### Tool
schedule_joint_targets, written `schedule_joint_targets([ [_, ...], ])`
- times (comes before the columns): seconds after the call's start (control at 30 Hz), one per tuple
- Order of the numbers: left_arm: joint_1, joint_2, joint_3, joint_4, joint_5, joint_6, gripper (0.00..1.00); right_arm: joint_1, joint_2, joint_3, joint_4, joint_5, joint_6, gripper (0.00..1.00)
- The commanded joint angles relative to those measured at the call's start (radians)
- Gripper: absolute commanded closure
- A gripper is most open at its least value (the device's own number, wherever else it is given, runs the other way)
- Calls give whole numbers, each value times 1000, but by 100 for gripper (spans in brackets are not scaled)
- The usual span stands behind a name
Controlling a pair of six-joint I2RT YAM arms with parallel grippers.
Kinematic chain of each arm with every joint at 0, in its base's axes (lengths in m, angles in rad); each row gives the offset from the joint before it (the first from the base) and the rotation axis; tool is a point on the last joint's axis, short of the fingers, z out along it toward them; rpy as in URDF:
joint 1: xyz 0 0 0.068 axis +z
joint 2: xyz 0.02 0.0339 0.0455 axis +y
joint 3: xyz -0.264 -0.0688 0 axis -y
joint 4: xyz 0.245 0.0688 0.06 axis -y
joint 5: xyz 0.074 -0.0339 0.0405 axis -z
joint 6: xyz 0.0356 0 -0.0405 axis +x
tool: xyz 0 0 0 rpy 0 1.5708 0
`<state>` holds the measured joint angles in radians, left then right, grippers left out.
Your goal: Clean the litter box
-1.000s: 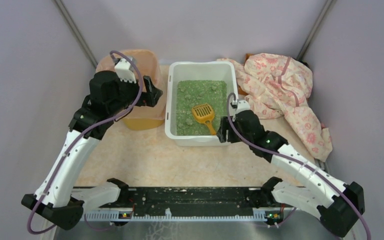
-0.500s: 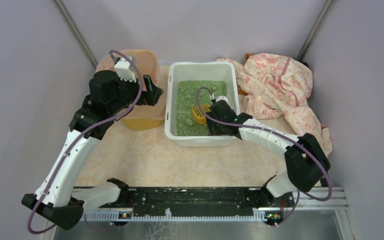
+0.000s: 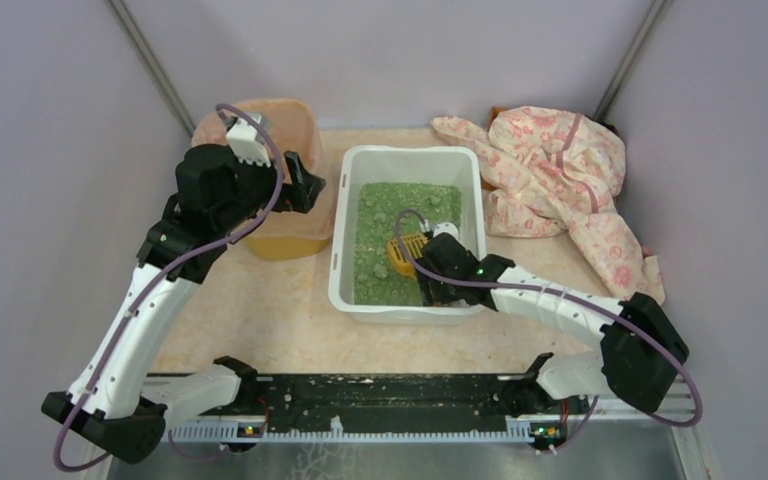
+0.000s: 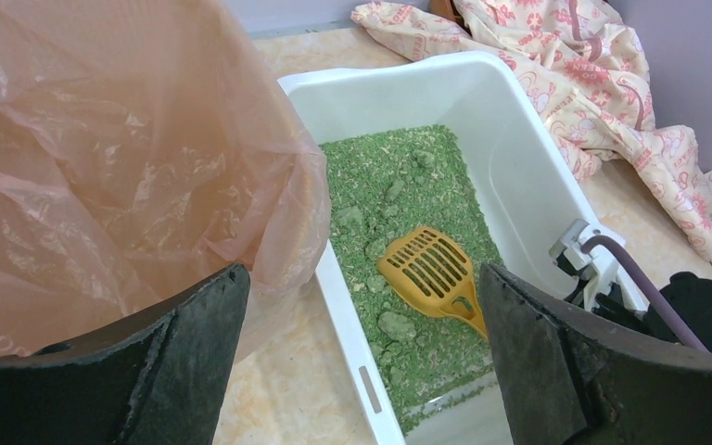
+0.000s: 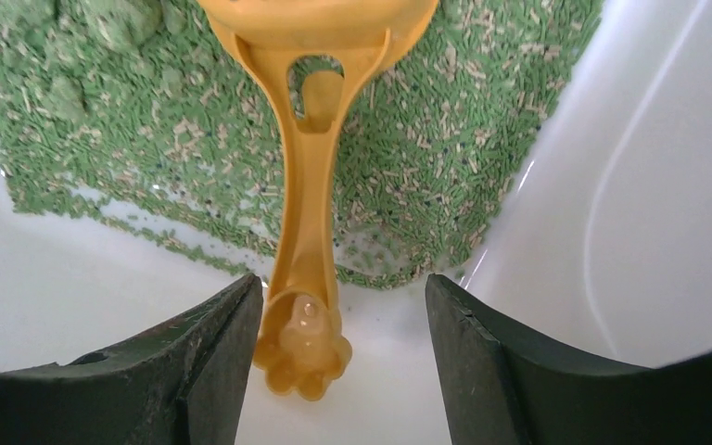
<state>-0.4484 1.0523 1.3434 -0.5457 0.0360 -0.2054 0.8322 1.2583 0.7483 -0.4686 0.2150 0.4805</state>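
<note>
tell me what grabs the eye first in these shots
Dead centre, the white litter box holds bright green litter and an orange slotted scoop. The right arm's fingers, open, straddle the scoop's handle end. A peach-bagged bin stands left of the box, a pink floral cloth lies to its right.

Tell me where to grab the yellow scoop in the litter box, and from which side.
Take the scoop by its narrow handle, just above the paw-shaped end, with the fingers of the right gripper on either side. Come from the near end of the litter box: the slotted head lies on the litter pointing away, and the handle's end rests on bare floor there.
</note>
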Motion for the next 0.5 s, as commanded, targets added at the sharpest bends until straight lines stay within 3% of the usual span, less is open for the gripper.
schedule_joint_targets([
  [0.0,-4,18,-10,53,30,1,1,7,68,175,-16,47,-44,34],
  [0.27,-3,-21,-56,105,-26,63,1,-68,347,536,-20,1,-143,14],
  [0.47,-3,-105,-117,219,-62,112,1,-114,528,705,-60,9,-170,9],
])
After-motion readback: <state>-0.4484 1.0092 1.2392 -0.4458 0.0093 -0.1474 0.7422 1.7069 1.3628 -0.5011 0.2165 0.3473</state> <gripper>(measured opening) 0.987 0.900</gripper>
